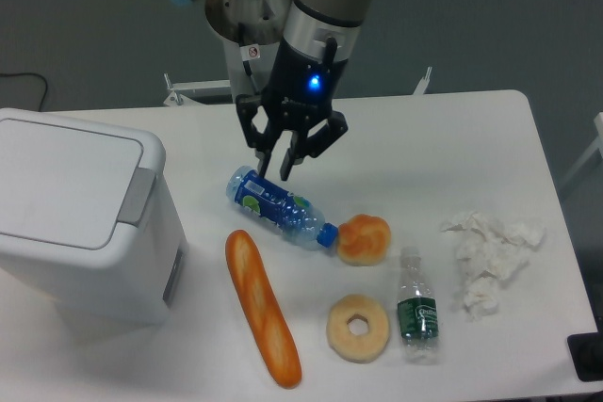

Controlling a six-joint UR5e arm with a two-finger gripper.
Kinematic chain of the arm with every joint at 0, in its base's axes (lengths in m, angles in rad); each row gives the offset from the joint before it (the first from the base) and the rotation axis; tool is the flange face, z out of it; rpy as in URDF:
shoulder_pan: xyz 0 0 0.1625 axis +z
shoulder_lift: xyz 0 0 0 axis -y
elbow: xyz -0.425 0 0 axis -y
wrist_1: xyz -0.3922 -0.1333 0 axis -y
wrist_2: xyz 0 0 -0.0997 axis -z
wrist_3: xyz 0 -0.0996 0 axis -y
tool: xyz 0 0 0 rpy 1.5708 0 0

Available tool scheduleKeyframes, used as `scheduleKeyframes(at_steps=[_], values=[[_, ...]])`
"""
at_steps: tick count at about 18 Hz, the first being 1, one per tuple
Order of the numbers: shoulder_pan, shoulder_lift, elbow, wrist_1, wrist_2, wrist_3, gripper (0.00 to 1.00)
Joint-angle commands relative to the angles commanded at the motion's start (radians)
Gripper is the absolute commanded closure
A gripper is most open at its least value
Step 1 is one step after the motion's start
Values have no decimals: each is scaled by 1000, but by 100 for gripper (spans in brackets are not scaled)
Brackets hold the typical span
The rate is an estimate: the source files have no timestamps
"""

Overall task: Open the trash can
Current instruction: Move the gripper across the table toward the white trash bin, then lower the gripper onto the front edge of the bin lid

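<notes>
The trash can is a large white boxy bin at the table's left, its flat white lid down and a grey push tab on its right edge. My gripper hangs over the middle of the table, to the right of the bin and apart from it. Its fingers point down, close together, high above the blue-labelled bottle. It holds nothing.
A blue-labelled bottle lies on its side under the gripper. A baguette, a bun, a doughnut, a small green-labelled bottle and crumpled paper lie on the white table.
</notes>
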Motion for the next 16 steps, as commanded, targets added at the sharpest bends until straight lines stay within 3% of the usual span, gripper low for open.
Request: scheduleKeyframes(at_steps=[3,14,16], values=[[-25,-3,18,2,-12,-48,79],[-98,-15,44,3,-129,-108,79],[-103,-21,48,24,-133,-114,79]])
